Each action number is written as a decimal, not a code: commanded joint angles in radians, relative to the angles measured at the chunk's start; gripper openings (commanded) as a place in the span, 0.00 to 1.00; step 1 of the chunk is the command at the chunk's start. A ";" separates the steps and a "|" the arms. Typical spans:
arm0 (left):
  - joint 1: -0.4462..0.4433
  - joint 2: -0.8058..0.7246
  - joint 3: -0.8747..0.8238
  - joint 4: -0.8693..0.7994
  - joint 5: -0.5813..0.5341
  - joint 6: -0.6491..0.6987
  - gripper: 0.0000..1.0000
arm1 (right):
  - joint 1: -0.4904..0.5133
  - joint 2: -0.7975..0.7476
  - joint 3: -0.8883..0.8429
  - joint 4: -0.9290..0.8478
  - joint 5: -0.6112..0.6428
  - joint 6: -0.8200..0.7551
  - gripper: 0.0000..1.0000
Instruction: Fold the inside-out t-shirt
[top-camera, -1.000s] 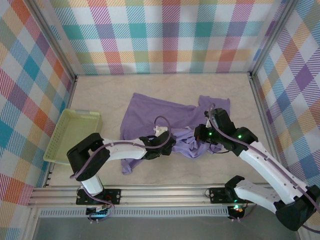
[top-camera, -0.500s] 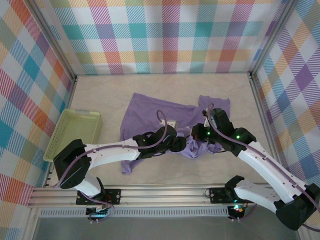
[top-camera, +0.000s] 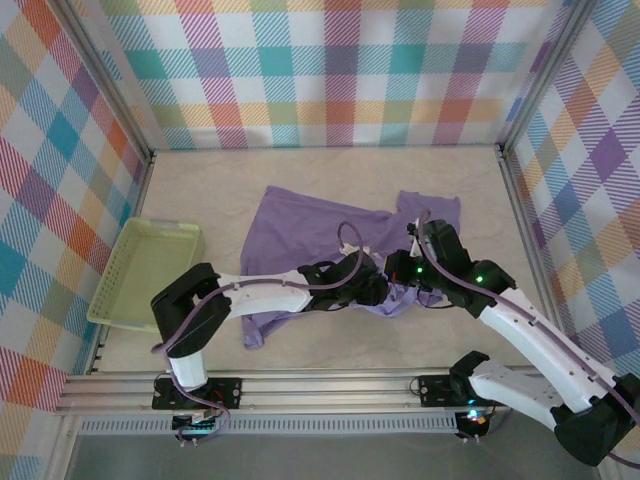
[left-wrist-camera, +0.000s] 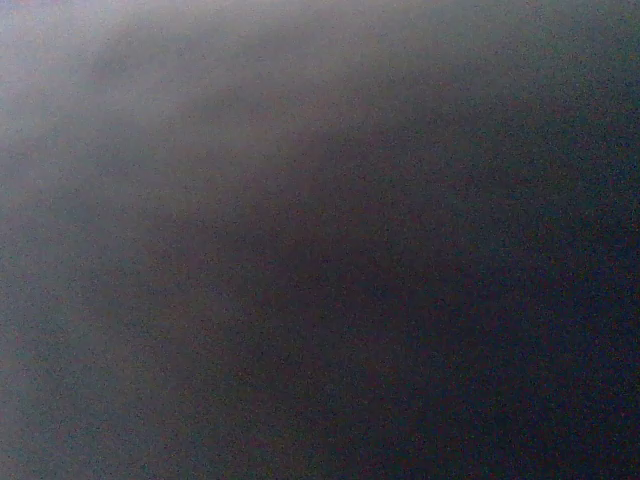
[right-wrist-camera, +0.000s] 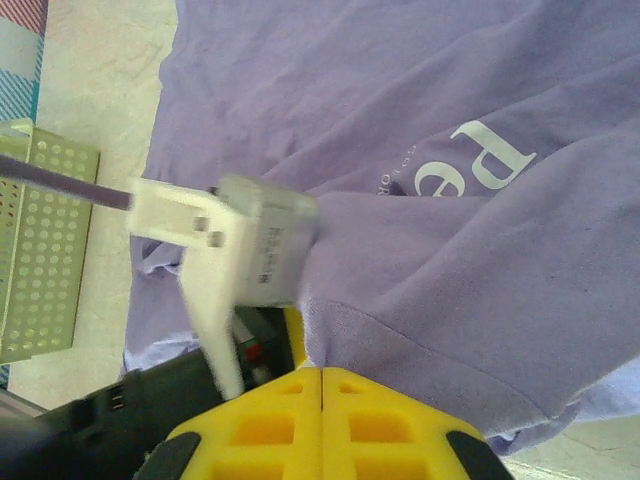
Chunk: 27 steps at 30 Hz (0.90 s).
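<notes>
Centrally, the right gripper (right-wrist-camera: 320, 385) is clamped on a raised fold of the shirt (right-wrist-camera: 400, 100). Just left, the left gripper (top-camera: 372, 288) is buried in fabric, and I cannot tell its state. Beyond, the shirt lies spread mid-table (top-camera: 220, 190).

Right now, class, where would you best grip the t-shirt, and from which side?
Probably the near-left corner of the t-shirt, coming from the near left: it lies flat with its edge on bare table, while the middle is bunched up.

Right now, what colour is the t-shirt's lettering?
The lettering is white, clearest in the right wrist view.
</notes>
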 joint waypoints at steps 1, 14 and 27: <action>-0.003 0.043 -0.016 -0.075 -0.044 0.014 0.70 | 0.007 -0.039 0.012 -0.001 0.029 0.023 0.00; 0.043 0.062 -0.142 -0.008 -0.068 0.006 0.67 | -0.004 -0.032 0.062 -0.083 0.083 0.023 0.00; -0.066 -0.308 -0.150 0.015 -0.170 0.157 0.60 | -0.001 0.036 -0.013 0.077 -0.092 -0.008 0.00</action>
